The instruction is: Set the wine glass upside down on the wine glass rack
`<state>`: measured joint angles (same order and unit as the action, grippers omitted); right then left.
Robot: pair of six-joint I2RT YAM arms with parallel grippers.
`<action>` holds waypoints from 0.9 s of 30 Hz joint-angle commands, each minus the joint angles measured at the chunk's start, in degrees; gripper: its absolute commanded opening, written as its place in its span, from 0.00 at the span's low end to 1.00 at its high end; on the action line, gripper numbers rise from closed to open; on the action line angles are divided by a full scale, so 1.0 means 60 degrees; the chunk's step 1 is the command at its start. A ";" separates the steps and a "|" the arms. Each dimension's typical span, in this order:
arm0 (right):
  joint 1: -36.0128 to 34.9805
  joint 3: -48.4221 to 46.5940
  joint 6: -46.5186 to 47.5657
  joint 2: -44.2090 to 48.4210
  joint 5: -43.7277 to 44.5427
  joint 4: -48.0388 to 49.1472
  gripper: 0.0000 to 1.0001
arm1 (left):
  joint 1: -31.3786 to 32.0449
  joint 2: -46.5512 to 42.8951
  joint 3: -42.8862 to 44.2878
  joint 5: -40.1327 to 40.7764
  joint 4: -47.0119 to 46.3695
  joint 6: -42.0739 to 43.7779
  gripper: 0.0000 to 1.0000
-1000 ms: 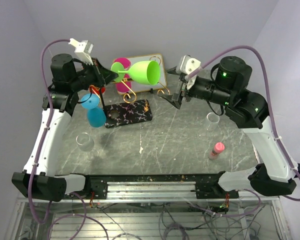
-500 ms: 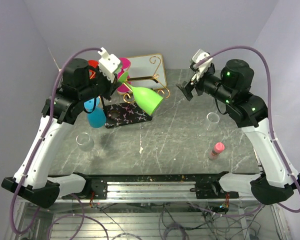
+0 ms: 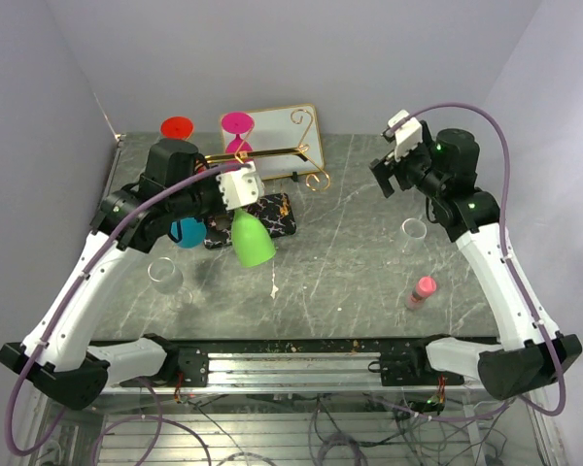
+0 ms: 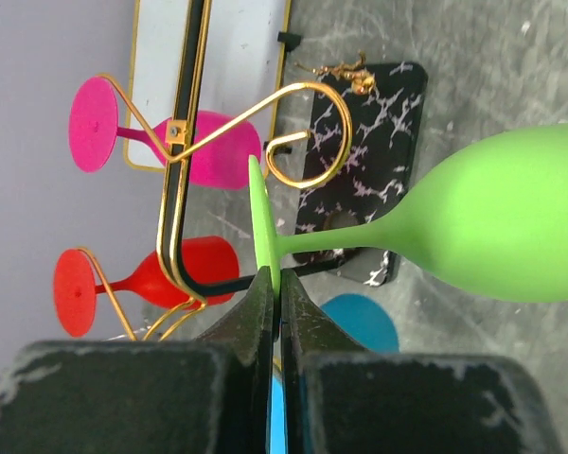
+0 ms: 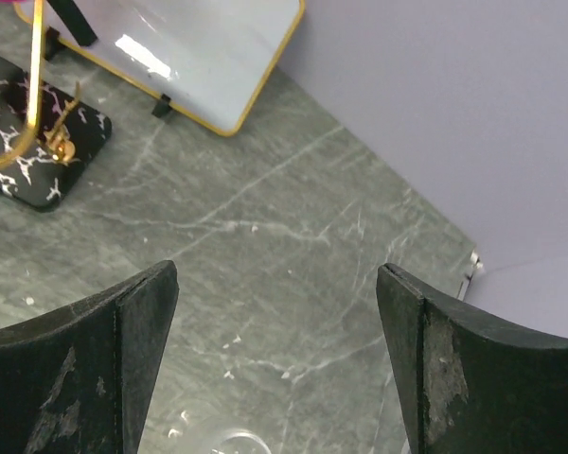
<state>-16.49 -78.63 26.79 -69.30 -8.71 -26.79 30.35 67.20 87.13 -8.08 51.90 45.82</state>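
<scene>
Two claws: left claw [image 4: 273, 288] clamped tight on the foot of the green wine glass [image 4: 511, 227]; right claw [image 5: 275, 364] spread wide, gripping nothing.
Wine glass: thin foot disc pinched edge-on between the left fingertips; stem runs out sideways from them, bowl beyond; seen from overhead, the bowl hangs below the claw, mouth lowermost.
Wine glass rack [image 4: 308, 123]: straight ahead of the left claw, gold scroll just past the foot's rim; contact cannot be told.
Pink glass [image 4: 208, 151], red glass [image 4: 175, 274]: hung on the rack beyond the fingertips.
Blue glass [image 4: 360, 322]: beneath the stem.
Tray [image 5: 199, 47]: ahead of the right claw, well apart.
</scene>
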 commanded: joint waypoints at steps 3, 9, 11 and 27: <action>0.1004 0.1071 -0.0435 -0.0063 -0.1423 0.0967 0.86 | 0.0098 -0.0330 -0.0104 0.0835 0.0603 0.2128 0.07; 0.1237 0.1782 -0.0361 -0.0019 -0.2018 0.1118 0.86 | 0.0300 -0.0272 -0.0644 0.1849 -0.0449 0.2640 0.07; 0.1325 0.1846 -0.0374 0.0009 -0.2266 0.1085 0.86 | 0.0460 -0.0272 -0.0921 0.2342 -0.1053 0.2702 0.07; 0.2033 0.1878 -0.0501 0.0196 -0.2921 0.0978 0.86 | 0.1434 -0.0271 -0.2977 0.5279 -0.4636 0.3873 0.07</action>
<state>-5.41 -67.79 24.40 -69.45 -24.43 -22.11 38.15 65.95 69.93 18.83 32.12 67.57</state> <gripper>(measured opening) 0.858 0.082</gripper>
